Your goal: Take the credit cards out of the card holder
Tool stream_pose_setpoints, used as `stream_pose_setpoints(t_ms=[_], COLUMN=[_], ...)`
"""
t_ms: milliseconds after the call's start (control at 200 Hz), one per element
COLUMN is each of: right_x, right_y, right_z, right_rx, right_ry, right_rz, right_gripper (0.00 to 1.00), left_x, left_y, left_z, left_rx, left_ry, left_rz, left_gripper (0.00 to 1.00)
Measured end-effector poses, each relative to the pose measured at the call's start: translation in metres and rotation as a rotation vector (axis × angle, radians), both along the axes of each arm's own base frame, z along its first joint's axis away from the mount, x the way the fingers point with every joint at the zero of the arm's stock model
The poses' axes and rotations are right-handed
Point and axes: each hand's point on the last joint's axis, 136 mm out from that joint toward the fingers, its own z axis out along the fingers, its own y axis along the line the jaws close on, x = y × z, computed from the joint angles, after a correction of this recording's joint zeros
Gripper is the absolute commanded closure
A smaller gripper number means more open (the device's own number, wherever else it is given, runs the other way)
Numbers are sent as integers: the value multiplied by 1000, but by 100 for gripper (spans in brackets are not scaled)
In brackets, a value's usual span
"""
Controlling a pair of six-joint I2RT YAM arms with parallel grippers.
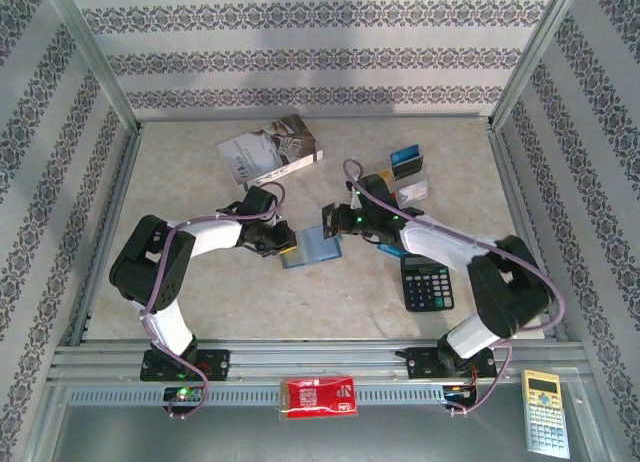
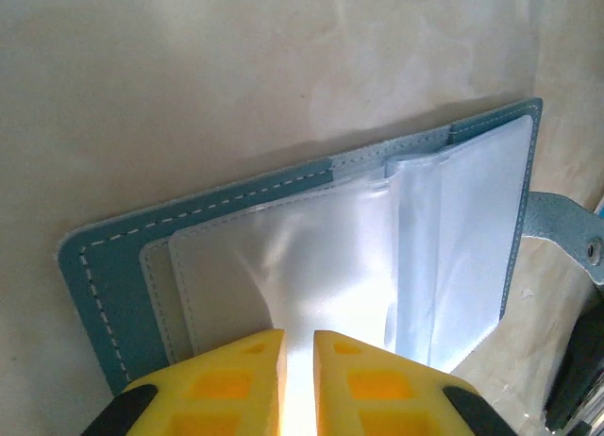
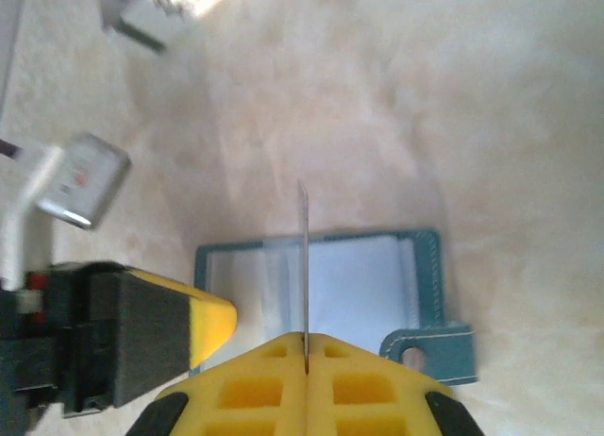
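Note:
The blue-grey card holder lies open at the middle of the table, its clear sleeves facing up and its snap tab off one side. My left gripper is at the holder's left edge, its yellow fingers slightly apart and opening over a clear sleeve that lies flat. My right gripper hangs just above the holder, shut on one credit card that I see edge-on, lifted clear of the sleeves. Other credit cards lie on the table at the back right.
A grey-white book lies at the back centre-left. A black calculator sits under the right forearm. A red packet and a yellow calculator rest on the near rail. Metal frame posts and patterned walls close in the table.

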Motion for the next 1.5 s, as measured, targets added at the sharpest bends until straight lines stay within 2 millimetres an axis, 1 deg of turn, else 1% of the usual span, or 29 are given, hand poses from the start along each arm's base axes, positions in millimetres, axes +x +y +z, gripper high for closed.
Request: stream_pose_setpoints(t_ms=[80, 160, 235, 340, 395, 445, 515, 545, 590, 600, 645, 754, 819, 899, 1009, 1104, 1359, 1499], right_x=[4, 9, 14, 19, 20, 21, 21, 21, 21, 21, 21, 17, 18, 24, 35, 48, 97, 118], right_y=[-14, -32, -55, -90, -109, -125, -149, -159, -174, -176, -189, -214, -221, -227, -230, -231, -231, -228], right_z=[25, 49, 66, 79, 81, 82, 79, 78, 75, 74, 70, 60, 54, 50, 47, 50, 62, 59], right_rx=[-2, -4, -12, -43, -63, -75, -94, -101, -110, -112, -124, -169, -191, -209, -223, -221, -176, -147], right_ry=[-78, -141, -186, -213, -211, -202, -182, -169, -148, -145, -124, -68, -35, -5, 19, 21, 19, 39], right_rz=[-40, -95, -170, -279, -333, -377, -444, -476, -519, -525, -564, -639, -665, -691, -721, -749, -872, -950], right_gripper=[100, 100, 100, 100, 100, 100, 100, 100, 100, 100, 100, 100, 100, 100, 100, 100, 100, 100], left_x=[-1, 0, 5, 15, 19, 23, 27, 28, 28, 27, 25, 9, -1, -9, -14, -13, -15, -14], left_y=[1, 1, 2, 9, 19, 31, 50, 59, 72, 75, 86, 109, 118, 126, 132, 133, 125, 122], left_z=[3, 14, 33, 67, 85, 98, 110, 114, 117, 118, 117, 102, 90, 82, 80, 82, 78, 79], left_rx=[13, 11, -6, -31, -37, -31, -9, 6, 30, 39, 71, 150, 194, 232, 260, 262, 211, 191], left_ry=[1, -13, -52, -137, -180, -215, -249, -263, -282, -290, -303, -303, -292, -282, -295, -305, -303, -304], left_rz=[-13, -26, -28, -10, 11, 40, 86, 107, 134, 137, 161, 201, 209, 215, 220, 220, 209, 205], left_gripper=[80, 78, 76, 69, 66, 59, 51, 46, 42, 39, 34, 23, 17, 11, 5, 0, 0, 0])
